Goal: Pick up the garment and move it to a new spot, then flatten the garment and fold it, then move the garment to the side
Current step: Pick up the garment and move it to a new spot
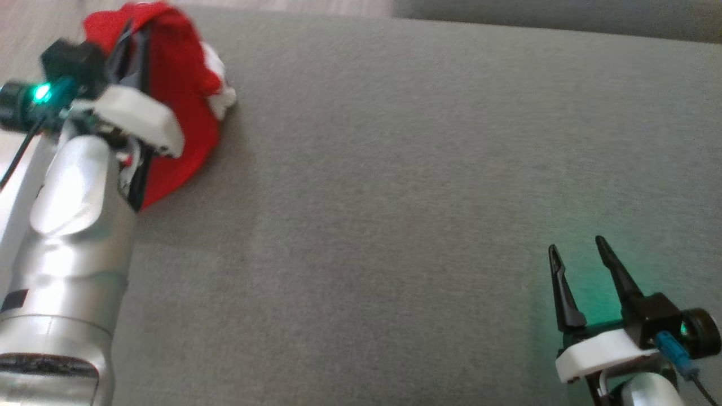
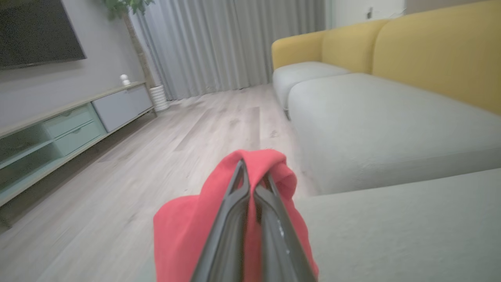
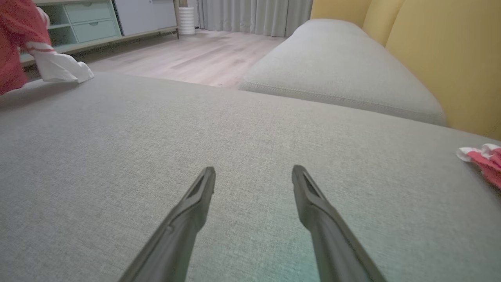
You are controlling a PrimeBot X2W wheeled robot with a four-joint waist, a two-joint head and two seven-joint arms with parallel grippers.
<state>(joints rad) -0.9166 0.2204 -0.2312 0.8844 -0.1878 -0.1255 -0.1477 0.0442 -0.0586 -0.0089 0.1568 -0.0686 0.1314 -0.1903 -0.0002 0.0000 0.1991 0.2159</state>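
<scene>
The garment (image 1: 180, 90) is red with white trim and hangs bunched at the far left of the grey cushion (image 1: 395, 197), its lower hem resting on the cushion. My left gripper (image 1: 132, 42) is shut on its upper fold; in the left wrist view the closed fingers (image 2: 235, 219) pinch red cloth (image 2: 184, 227) draped over both sides. My right gripper (image 1: 577, 245) stands open at the near right just above bare cushion, far from the garment. From the right wrist view, the gripper (image 3: 253, 172) holds nothing, and the garment (image 3: 11, 47) with a white sleeve (image 3: 58, 68) shows at the upper left.
A second red-and-white piece of cloth (image 3: 483, 158) lies at the cushion's right side. Another grey seat cushion (image 3: 336, 74) and the yellow sofa back (image 2: 430, 51) lie beyond. Wooden floor (image 2: 156, 149) and a low TV cabinet (image 2: 78, 117) are past the cushion's left edge.
</scene>
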